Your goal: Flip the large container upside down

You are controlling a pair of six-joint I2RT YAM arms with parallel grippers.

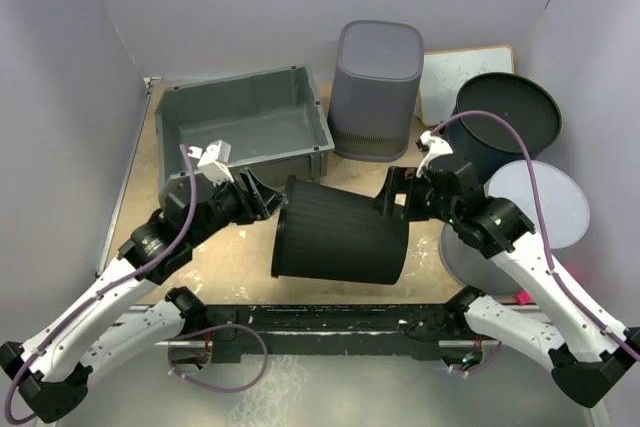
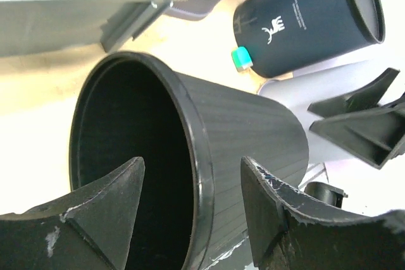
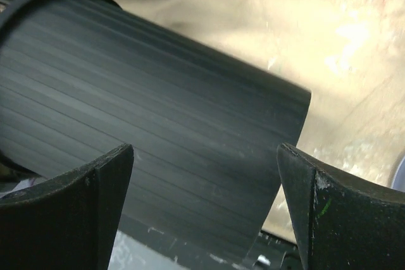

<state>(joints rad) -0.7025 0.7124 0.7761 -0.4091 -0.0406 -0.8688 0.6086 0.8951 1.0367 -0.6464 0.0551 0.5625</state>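
Left gripper [image 1: 268, 197] spread wide astride the rim, right gripper [image 1: 390, 194] gaping around the base of ribbed black bin [image 1: 345, 235], sideways mid-frame on tan tabletop [image 1: 228, 269], lilac walls [image 1: 200, 7] behind.

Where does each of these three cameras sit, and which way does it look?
Top external: above and behind, looking down; left arm and right arm show.
Left wrist: on left arm, facing the mouth of the black container; left gripper shows.
Right wrist: on right arm, facing its ribbed side; right gripper shows.
Shared: all see the container.
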